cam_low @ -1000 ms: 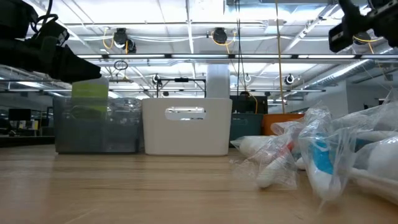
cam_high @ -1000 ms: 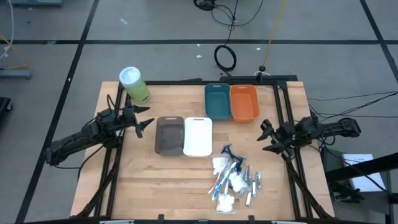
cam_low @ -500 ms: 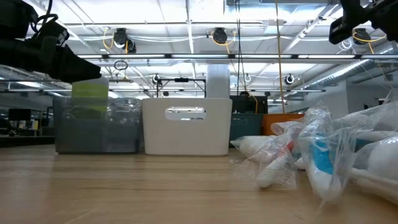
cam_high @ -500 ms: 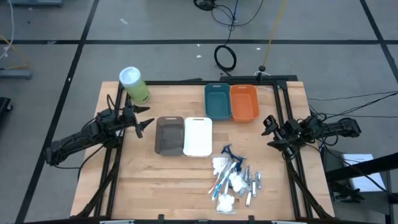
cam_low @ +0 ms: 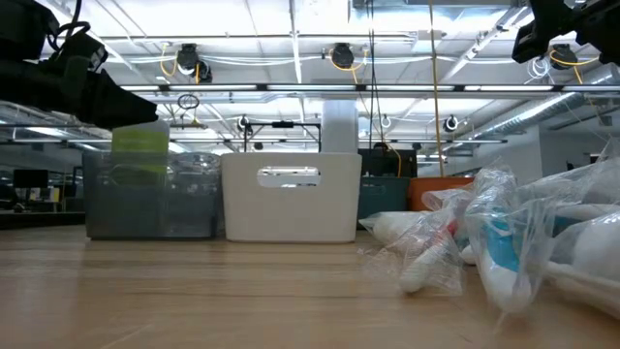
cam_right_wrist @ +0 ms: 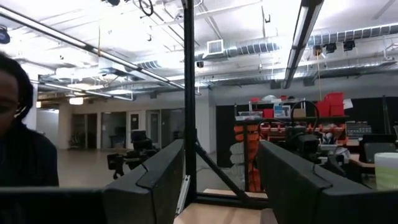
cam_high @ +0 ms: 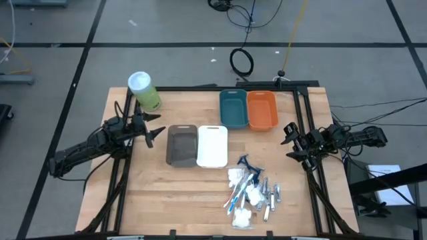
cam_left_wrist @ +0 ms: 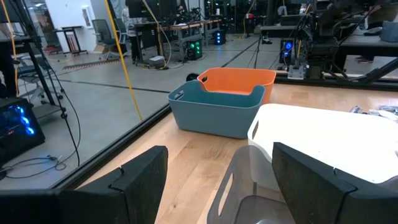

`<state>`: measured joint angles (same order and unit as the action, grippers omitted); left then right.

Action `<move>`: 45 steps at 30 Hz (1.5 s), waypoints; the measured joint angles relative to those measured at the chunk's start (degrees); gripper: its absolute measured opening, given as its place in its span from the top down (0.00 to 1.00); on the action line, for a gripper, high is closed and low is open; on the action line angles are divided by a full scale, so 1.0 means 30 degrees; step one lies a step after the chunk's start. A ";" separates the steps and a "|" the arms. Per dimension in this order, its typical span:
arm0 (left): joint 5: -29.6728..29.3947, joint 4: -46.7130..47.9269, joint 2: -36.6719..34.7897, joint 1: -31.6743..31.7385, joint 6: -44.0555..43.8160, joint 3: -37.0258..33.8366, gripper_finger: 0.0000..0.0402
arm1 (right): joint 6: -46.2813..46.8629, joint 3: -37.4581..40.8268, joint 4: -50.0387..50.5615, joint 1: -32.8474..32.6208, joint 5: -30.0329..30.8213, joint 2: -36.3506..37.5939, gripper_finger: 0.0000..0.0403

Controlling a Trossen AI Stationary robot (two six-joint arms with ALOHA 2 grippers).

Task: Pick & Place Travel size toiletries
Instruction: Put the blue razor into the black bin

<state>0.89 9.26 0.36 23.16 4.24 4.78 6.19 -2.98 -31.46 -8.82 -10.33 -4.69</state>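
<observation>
The travel size toiletries [cam_high: 250,190] lie in a heap on the table's near right part: blue razors, white pads, thin toothbrushes and small silvery tubes. In the low view the toiletries [cam_low: 504,242] show in clear wrappers. My left gripper [cam_high: 152,131] hovers open above the table's left part, beside the brown bin [cam_high: 181,145]. In its wrist view my left gripper [cam_left_wrist: 217,180] faces the bins. My right gripper [cam_high: 290,141] hangs open near the table's right edge, farther back than the heap. In its own view my right gripper [cam_right_wrist: 221,180] looks level into the room.
A white bin [cam_high: 212,145] stands right of the brown one. A teal bin [cam_high: 233,108] and an orange bin [cam_high: 261,109] stand at the far edge. A green canister [cam_high: 144,91] with a white lid stands at the far left corner. A person [cam_right_wrist: 18,149] shows in the room.
My right gripper has risen a little and shifted slightly toward the table's far edge, staying open. The toiletries and the bins have kept their places.
</observation>
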 joint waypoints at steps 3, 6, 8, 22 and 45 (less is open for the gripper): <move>0.0000 0.0000 0.0000 0.0005 0.0003 0.0000 0.29 | 0.0010 0.0000 0.0000 0.0000 0.0000 0.0000 0.52; 0.0002 0.0000 0.0000 0.0001 0.0003 0.0000 0.29 | 0.0017 0.0000 0.0000 0.0000 0.0000 0.0000 0.52; 0.0000 0.0000 0.0000 0.0000 0.0001 0.0000 0.29 | 0.0003 0.0000 0.0000 0.0000 0.0000 0.0000 0.52; 0.0005 0.0000 0.0000 0.0003 0.0003 0.0000 0.29 | -0.1003 0.0000 0.0000 0.0000 0.0000 0.0000 0.52; 0.0005 -0.0001 0.0000 0.0001 -0.0004 0.0000 0.29 | 0.0281 0.0000 -0.0530 0.0000 0.0333 -0.0074 0.52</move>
<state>0.90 9.25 0.36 23.16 4.23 4.78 7.03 -2.98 -33.05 -8.82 -9.33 -4.91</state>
